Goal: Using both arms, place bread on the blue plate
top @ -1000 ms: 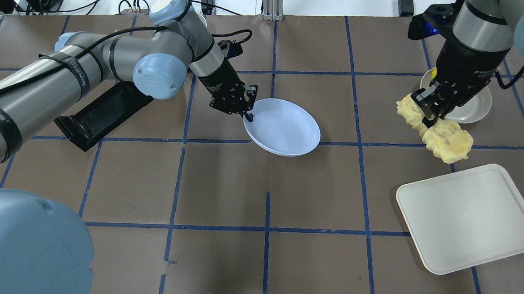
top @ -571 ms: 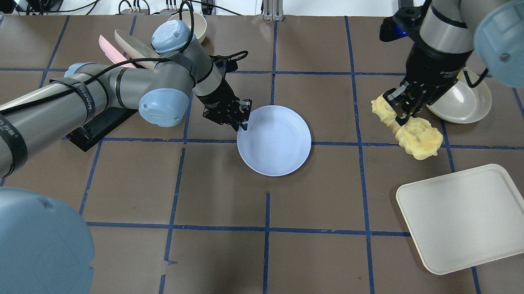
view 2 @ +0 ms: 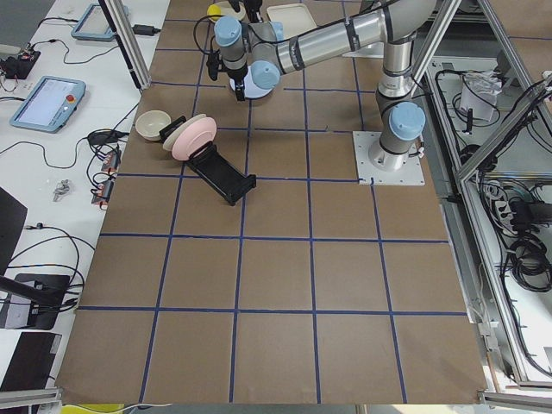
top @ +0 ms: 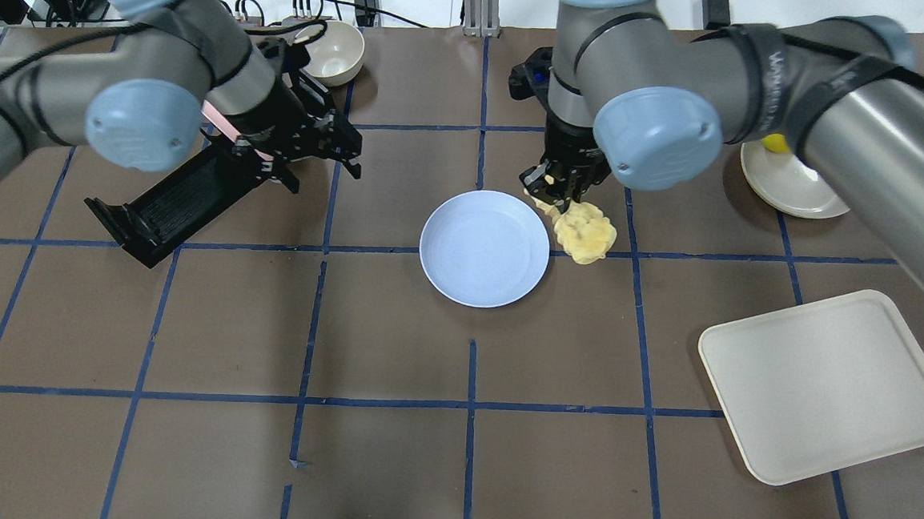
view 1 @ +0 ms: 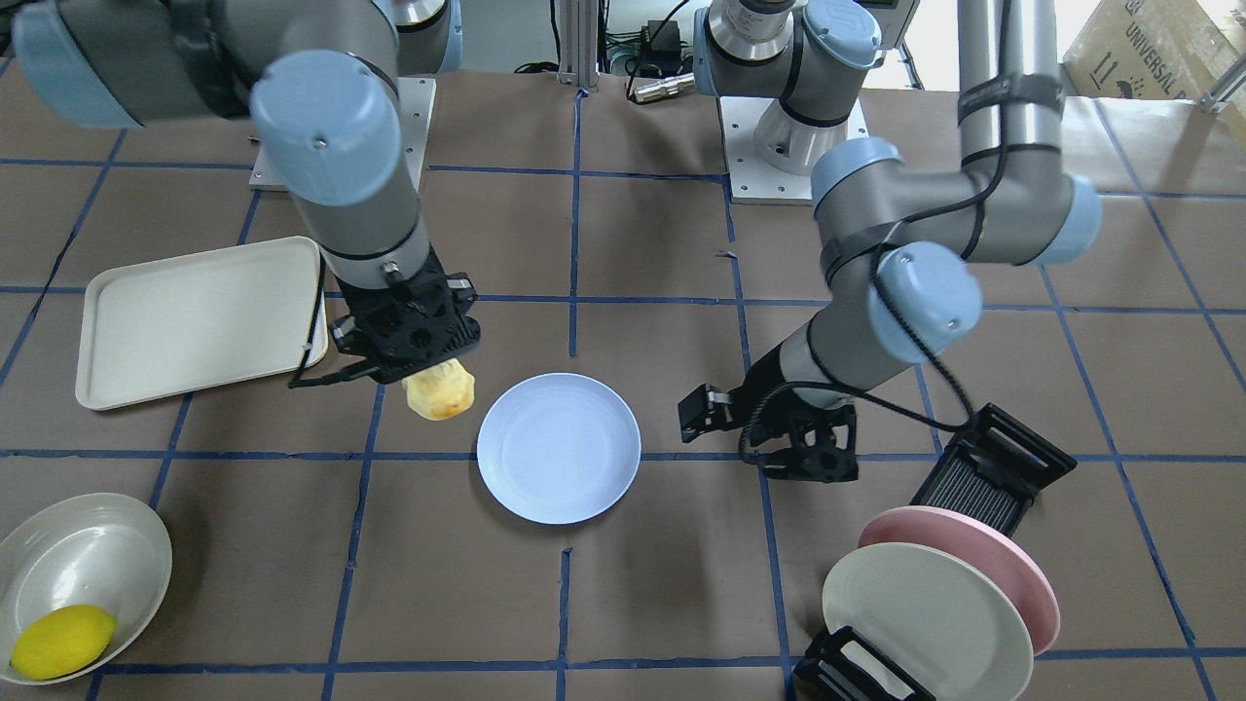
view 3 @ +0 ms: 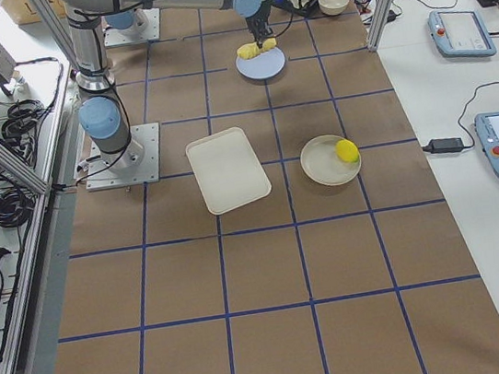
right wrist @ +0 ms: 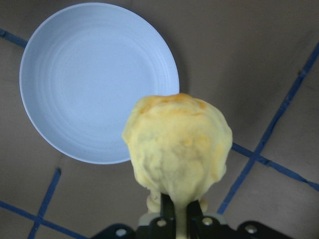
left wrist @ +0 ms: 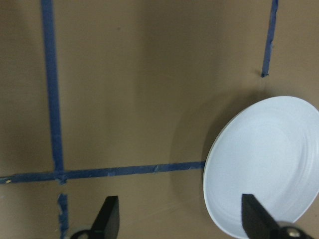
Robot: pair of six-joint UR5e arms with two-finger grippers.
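Note:
The blue plate lies flat on the table near its middle; it also shows in the front view and both wrist views. My right gripper is shut on the pale-yellow bread, which hangs just beside the plate's right rim, above the table. My left gripper is open and empty, left of the plate and apart from it. Its fingers stand wide apart.
A cream tray lies at the front right. A cream bowl with a lemon is at the back right. A black rack with a pink plate and a cream plate stands left, a bowl behind.
My left gripper let go of the plate's rim and drew back to the left; the plate now lies flat. My right arm carried the bread left to the plate's right edge.

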